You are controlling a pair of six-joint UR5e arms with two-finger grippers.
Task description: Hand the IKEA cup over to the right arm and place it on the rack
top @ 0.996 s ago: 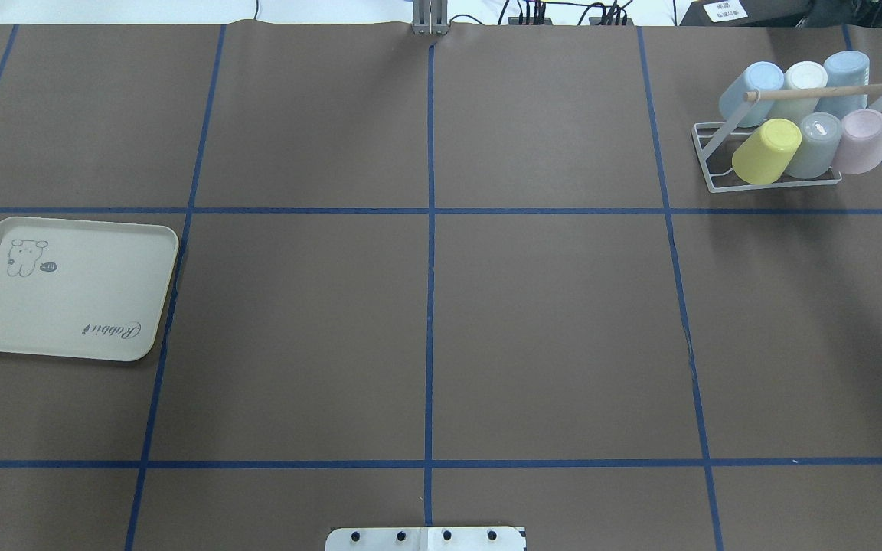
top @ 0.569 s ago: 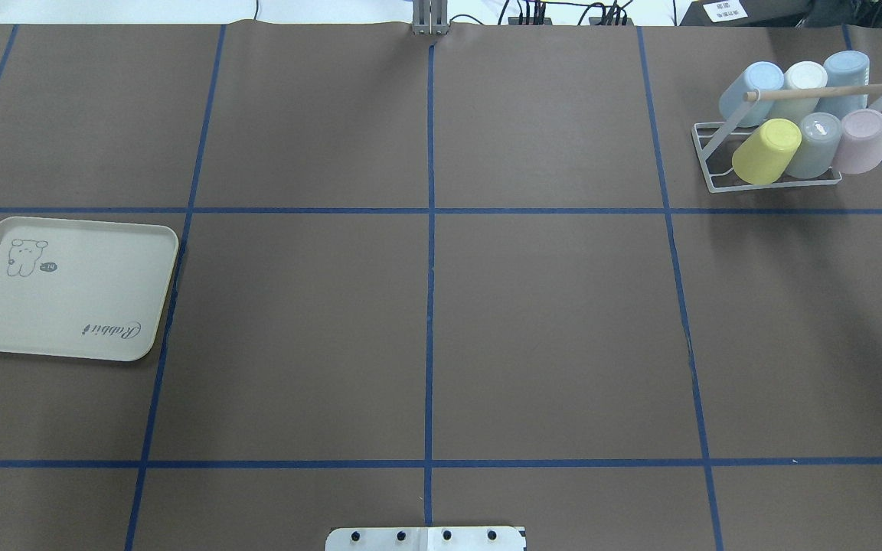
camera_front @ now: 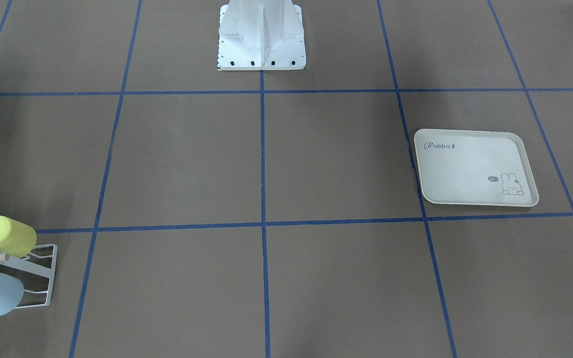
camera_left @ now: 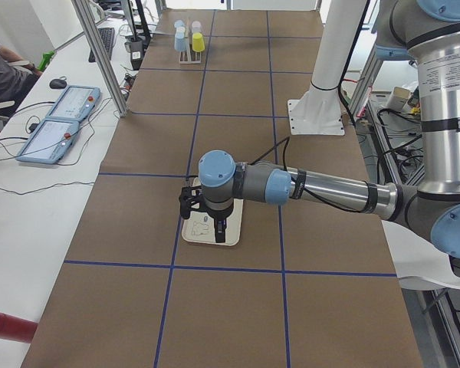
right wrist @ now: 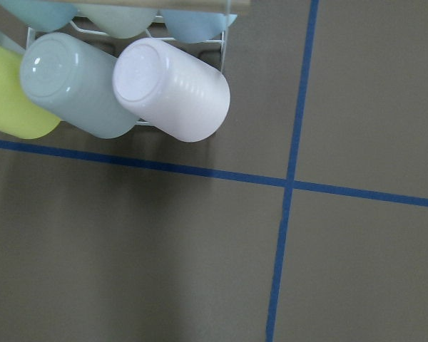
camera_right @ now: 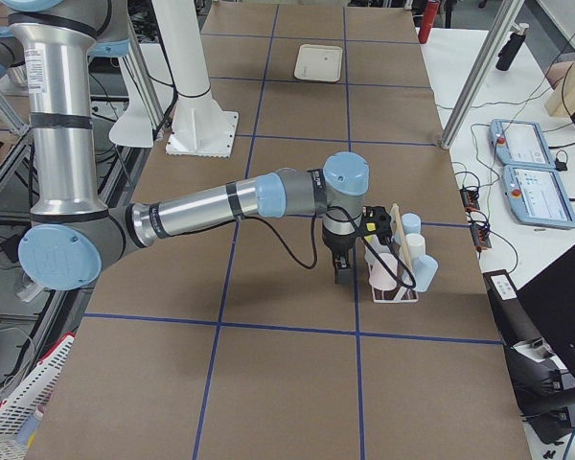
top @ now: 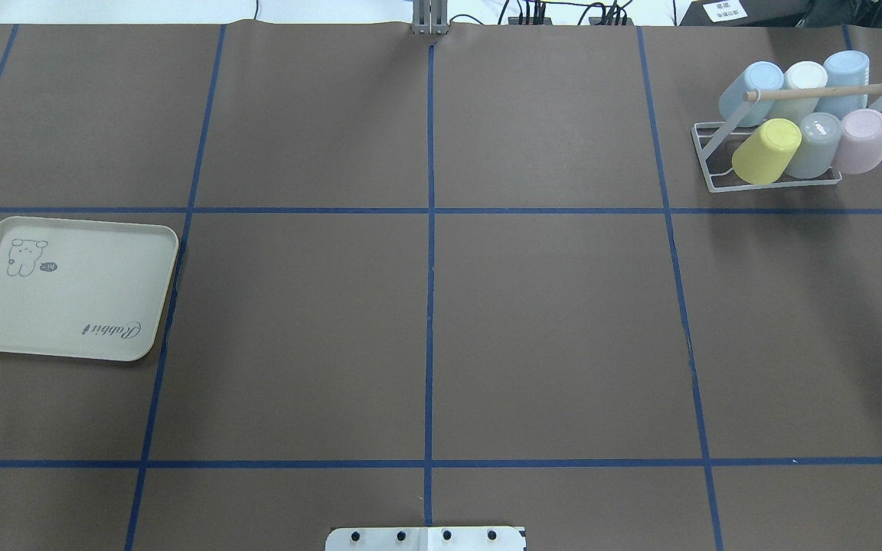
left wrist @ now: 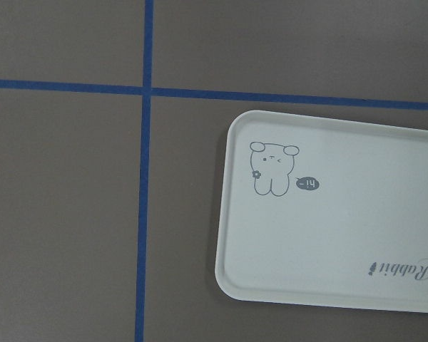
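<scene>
IKEA cups (top: 812,145), six pastel plastic tumblers, all lie tilted on the small white wire rack (top: 705,153). Right hand (camera_right: 342,271) hangs just beside that rack. The left hand (camera_left: 208,227) is well apart from it, over the cream rabbit-print tray (top: 66,306). Whether either hand is open, I cannot tell.

The white wire rack (top: 824,91) stood at the surface's (top: 548,329) far-right corner, holding six tilted pastel cups (top: 766,151).

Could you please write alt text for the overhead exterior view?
Six pastel cups sit tilted on a white wire rack at the far right of the brown table. A cream rabbit-print tray lies at the left.
</scene>
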